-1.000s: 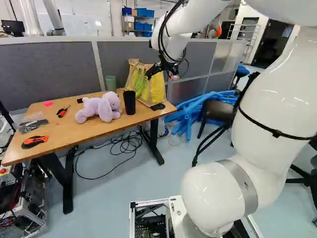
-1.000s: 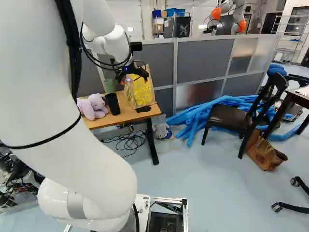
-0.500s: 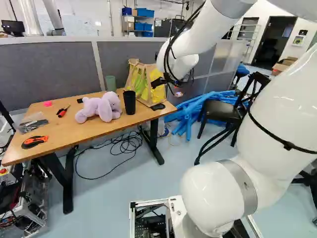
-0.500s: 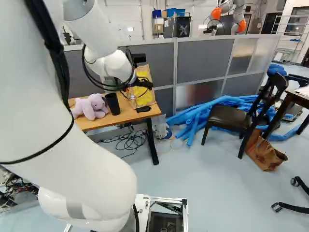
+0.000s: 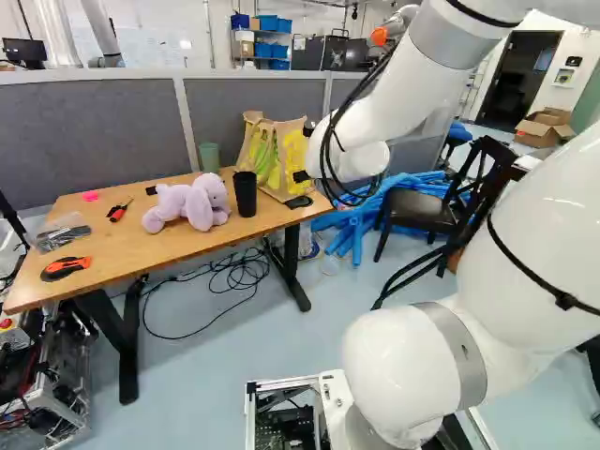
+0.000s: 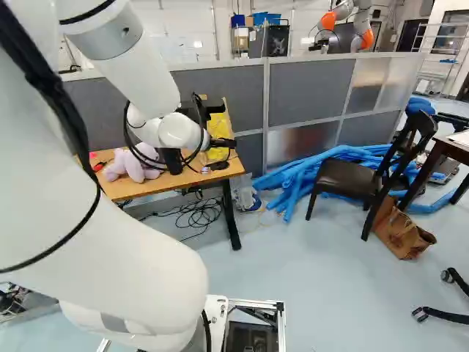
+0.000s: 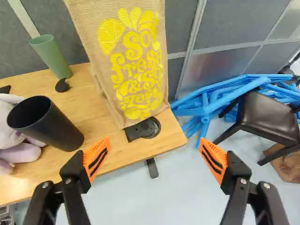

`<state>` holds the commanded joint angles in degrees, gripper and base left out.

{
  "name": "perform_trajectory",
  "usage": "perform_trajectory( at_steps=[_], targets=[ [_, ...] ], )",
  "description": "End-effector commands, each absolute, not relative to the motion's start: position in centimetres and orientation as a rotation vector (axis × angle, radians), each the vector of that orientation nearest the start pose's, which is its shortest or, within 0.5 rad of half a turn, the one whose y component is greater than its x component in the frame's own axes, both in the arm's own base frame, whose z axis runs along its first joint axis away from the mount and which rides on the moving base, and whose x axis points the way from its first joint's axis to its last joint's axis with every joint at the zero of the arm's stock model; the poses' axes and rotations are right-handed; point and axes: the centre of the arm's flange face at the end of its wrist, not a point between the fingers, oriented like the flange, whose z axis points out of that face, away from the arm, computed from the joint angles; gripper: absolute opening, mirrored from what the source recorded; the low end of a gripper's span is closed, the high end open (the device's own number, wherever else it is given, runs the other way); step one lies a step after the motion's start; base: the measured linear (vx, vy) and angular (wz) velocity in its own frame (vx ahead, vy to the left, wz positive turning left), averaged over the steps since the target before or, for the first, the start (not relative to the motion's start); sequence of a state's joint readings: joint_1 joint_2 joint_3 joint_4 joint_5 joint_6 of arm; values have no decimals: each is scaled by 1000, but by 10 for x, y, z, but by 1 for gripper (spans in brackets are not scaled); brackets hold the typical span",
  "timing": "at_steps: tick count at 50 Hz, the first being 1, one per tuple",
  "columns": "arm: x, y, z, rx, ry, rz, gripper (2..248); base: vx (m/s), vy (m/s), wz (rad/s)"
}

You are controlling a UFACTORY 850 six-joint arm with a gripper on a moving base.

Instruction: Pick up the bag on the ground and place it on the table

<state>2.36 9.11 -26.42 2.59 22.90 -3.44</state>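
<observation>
The brown bag (image 6: pixel 404 236) is seen on the flr, at the R of the R base view, by the dark chair (image 6: pixel 344 177) & under the edge of a dark table (image 6: pixel 456 150). The hand (image 6: pixel 224 142) is held out by the near R corner of the wooden desk (image 5: pixel 141 230); in the wrist view its two fingers are spread wide, w/ the desk edge & pale flr seen ahead, btwn them. By the desk's R end, a tan tote (image 7: pixel 131 70) w/ yellow print is stood upright, w/ a flat black item (image 7: pixel 143 129) placed at its foot. Nearby are set a black cup (image 5: pixel 246 193), a green cup (image 5: pixel 209 157) & a purple plush (image 5: pixel 192 202); twd the L end, a red-handled screwdriver (image 5: pixel 120 211) & an orange/black knife (image 5: pixel 66 269) are laid down. The desk is backed by a grey partition (image 5: pixel 94 131). Blue tubes (image 6: pixel 315 170) are heaped on the flr btwn desk & chair, & black cables (image 5: pixel 230 281) are tangled below the desk. In the bkgd, blue bins (image 5: pixel 272 51) are shelved & another robot (image 6: pixel 352 22) is seen.
</observation>
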Motion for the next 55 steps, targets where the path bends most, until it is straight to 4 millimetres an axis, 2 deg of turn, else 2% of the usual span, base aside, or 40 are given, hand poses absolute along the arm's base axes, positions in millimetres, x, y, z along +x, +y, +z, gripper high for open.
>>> perform_trajectory(
  at_steps=[26, 55],
  targets=[
    [332, 6, 403, -2661, -33, -1682, 247, 0, 0, 0],
    [290, 1, 377, -2592, -10, -1781, 247, 0, 0, 0]
  ],
)
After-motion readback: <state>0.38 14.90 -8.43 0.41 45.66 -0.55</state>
